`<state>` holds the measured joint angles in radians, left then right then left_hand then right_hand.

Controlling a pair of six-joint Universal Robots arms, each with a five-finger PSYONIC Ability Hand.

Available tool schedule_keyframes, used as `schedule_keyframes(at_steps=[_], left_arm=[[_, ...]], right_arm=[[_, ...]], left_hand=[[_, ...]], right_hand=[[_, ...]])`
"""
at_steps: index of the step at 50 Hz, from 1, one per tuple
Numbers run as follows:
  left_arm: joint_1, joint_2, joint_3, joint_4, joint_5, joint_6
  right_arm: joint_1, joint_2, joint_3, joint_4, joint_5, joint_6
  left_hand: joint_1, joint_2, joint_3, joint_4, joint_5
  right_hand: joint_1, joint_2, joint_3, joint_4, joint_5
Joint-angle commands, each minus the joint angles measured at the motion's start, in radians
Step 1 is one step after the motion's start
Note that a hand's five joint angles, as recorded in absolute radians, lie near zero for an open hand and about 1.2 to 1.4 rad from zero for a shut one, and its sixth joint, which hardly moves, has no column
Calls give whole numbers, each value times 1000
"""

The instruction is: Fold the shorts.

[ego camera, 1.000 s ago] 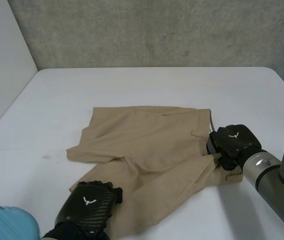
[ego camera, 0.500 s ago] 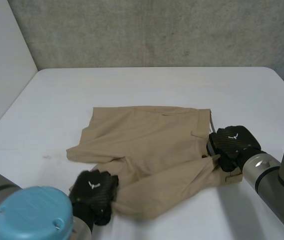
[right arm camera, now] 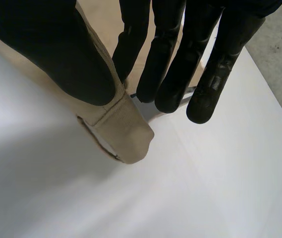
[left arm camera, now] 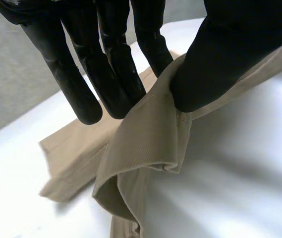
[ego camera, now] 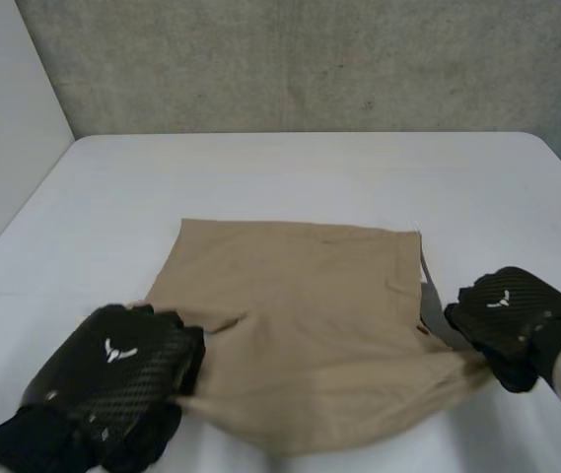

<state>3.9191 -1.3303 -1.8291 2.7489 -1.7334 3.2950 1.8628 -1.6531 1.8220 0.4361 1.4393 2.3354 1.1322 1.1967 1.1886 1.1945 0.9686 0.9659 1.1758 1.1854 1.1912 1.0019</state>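
Observation:
The tan shorts (ego camera: pixel 300 296) lie across the middle of the white table (ego camera: pixel 290 168), their near edge lifted off the surface. My left hand (ego camera: pixel 112 370) holds the near left leg end; in the left wrist view the thumb (left arm camera: pixel 220 59) pinches a fold of the shorts (left arm camera: pixel 150 134) against the fingers (left arm camera: pixel 81 79). My right hand (ego camera: pixel 507 315) holds the near right waistband corner; in the right wrist view the thumb (right arm camera: pixel 56 54) presses the waistband end (right arm camera: pixel 123 134) against the fingers (right arm camera: pixel 165 74). The far half of the shorts stays flat on the table.
A grey concrete wall (ego camera: pixel 310 59) stands behind the table's far edge and a pale panel (ego camera: pixel 4 128) rises at the far left. Bare white tabletop surrounds the shorts on every side.
My left hand has shut on the near leg end and risen with it. My right hand has risen too, and the near edge of the shorts now hangs between both hands.

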Motion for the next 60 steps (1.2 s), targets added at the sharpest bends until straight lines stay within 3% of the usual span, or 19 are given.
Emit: schedule_keyframes(at_steps=[1,6,10,20,26,32,34,40,43,46,53,54,55,56,57,58,59,60], left_arm=[[8,77,51,-205,133,-138],[31,66,34,-170,146,-140],[95,-6,17,-80,146,-135],[281,-283,71,139,155,20],[321,-525,253,224,153,116],[359,-726,463,245,153,129],[367,-803,551,245,153,130],[378,-923,690,259,153,153],[387,-989,744,296,153,195],[391,-1032,772,373,153,271],[387,-1075,768,515,155,353],[382,-1077,763,518,155,353],[378,-1078,761,520,155,353],[375,-1078,758,520,155,353],[372,-1075,748,520,158,354],[371,-1072,742,520,163,356],[368,-1070,734,520,167,356],[365,-1066,728,522,172,356]], right_arm=[[-47,-66,16,107,-68,-71],[-69,-62,5,98,-114,-73],[-85,-42,-1,70,-126,-68],[-77,228,-107,-174,-103,50],[38,435,-260,-301,-11,91],[88,576,-387,-430,99,108],[96,593,-402,-445,101,113],[139,708,-501,-536,130,136],[144,756,-538,-583,191,131],[160,789,-567,-637,237,120],[171,874,-609,-749,245,70],[171,881,-616,-754,246,61],[171,891,-627,-754,247,53],[173,894,-632,-754,247,51],[173,894,-633,-754,247,51],[173,894,-635,-754,248,51],[173,891,-635,-755,250,53],[171,889,-636,-757,251,53]], left_hand=[[264,200,208,202,253],[264,200,208,202,253],[264,200,208,202,253],[264,200,208,202,253],[264,200,208,202,253],[264,200,208,202,253],[264,200,208,202,253],[264,200,208,202,253],[264,200,208,202,253],[264,200,208,202,253],[264,200,208,202,253],[218,153,162,156,207],[37,-27,-19,-25,26],[-197,-262,-253,-259,-208],[-711,-775,-767,-773,-722],[-899,-964,-956,-961,-910],[-950,-1015,-1007,-1013,-961],[-945,-1010,-1002,-1007,-956]], right_hand=[[430,220,211,205,220],[430,220,211,205,220],[430,220,211,205,220],[430,220,211,205,220],[430,220,211,205,220],[430,220,211,205,220],[430,220,211,205,220],[430,220,211,205,220],[430,220,211,205,220],[430,220,211,205,220],[430,220,211,205,220],[430,220,211,205,220],[388,178,168,163,177],[129,-81,-91,-97,-82],[-173,-383,-393,-399,-384],[-458,-668,-678,-684,-669],[-699,-909,-919,-925,-910],[-791,-1001,-1011,-1017,-1002]])
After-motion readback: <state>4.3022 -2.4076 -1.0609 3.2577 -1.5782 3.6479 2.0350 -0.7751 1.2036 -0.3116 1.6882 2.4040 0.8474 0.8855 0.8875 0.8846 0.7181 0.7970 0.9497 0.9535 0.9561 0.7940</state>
